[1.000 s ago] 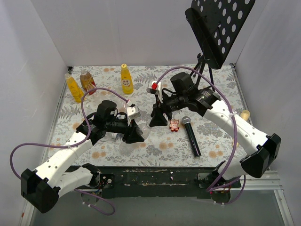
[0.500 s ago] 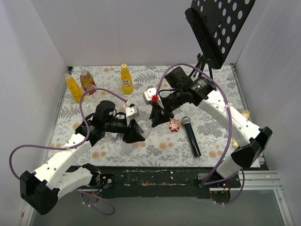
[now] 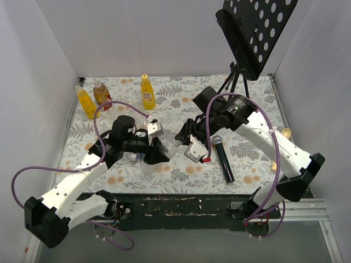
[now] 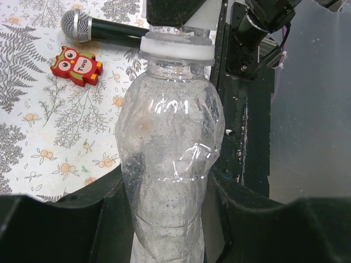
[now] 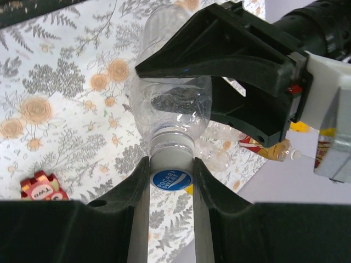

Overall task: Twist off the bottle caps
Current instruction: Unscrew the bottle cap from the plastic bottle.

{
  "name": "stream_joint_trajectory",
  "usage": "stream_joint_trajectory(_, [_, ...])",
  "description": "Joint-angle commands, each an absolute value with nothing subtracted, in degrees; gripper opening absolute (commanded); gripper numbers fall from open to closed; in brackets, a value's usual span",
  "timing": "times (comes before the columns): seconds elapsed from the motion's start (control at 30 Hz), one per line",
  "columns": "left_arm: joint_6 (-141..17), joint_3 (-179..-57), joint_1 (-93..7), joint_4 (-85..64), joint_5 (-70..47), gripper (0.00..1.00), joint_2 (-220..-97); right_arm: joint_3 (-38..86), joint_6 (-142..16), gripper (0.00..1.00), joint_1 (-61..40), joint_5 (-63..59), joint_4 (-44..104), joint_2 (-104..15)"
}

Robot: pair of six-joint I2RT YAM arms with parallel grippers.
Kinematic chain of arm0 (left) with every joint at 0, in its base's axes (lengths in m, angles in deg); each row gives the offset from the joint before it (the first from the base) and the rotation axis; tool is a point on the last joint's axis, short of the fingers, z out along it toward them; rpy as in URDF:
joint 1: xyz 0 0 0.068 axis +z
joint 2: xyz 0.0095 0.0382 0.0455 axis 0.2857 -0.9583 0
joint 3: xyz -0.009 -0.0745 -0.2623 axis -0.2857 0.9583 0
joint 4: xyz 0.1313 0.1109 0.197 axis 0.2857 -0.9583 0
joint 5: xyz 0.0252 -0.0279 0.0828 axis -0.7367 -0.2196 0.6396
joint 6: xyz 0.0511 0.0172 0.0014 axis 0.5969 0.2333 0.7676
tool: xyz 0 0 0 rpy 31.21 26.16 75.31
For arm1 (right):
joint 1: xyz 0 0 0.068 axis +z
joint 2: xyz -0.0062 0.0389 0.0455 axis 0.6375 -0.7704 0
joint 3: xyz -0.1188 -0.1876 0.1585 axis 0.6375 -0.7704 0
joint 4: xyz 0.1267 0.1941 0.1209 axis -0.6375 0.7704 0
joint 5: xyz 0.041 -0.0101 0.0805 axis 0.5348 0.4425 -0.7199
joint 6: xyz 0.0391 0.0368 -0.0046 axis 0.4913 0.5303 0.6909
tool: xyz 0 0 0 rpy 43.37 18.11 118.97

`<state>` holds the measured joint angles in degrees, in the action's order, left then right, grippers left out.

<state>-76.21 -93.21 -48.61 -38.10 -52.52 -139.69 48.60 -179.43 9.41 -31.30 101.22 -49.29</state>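
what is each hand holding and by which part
Left hand grips the clear bottle around its body; right hand is shut on that bottle's white cap.

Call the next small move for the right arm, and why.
Probably twist the right tool about the neck's axis to start loosening the cap. It is shut on the cap, and the left tool grips the body of the clear bottle, so the bottle looks braced against the turn. The cap looks seated on the neck, not yet unscrewed.

Clear bottle (image 4: 167,164) in left pincer (image 4: 164,186), white cap (image 4: 176,48) in right pincer (image 4: 178,19); red owl toy (image 4: 77,66) + mic (image 4: 101,31) top-left.
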Motion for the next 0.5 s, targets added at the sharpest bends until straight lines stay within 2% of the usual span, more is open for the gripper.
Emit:
stream_joint_trajectory(0.0, [-74.62, -93.97, -48.5, -43.13, -54.45, 0.0, -139.67, 42.38, -216.6, 0.01, 8.29, -14.77, 102.05, -43.53])
stream_joint_trajectory(0.13, [-74.27, -94.15, -48.5, -43.47, -60.07, 0.0, -141.68, 29.9, -230.09, 0.01, 8.64, -14.73, 92.48, -35.89])
stream_joint_trajectory(0.27, [-72.51, -95.82, -48.5, -46.29, -61.31, 0.0, -144.24, 18.12, -230.19, 0.01, 14.17, -17.9, 75.0, -27.37])
stream_joint_trajectory(0.37, [-73.12, -95.21, -48.5, -45.07, -61.92, 0.0, -144.24, 14.76, -230.01, 0.01, 15.59, -19.93, 72.06, -24.89])
stream_joint_trajectory(0.47, [-76.01, -93.54, -48.42, -41.3, -67.96, 0.0, -144.5, 13.01, -227.13, 0.01, 15.59, -21.5, 71.36, -23.31])
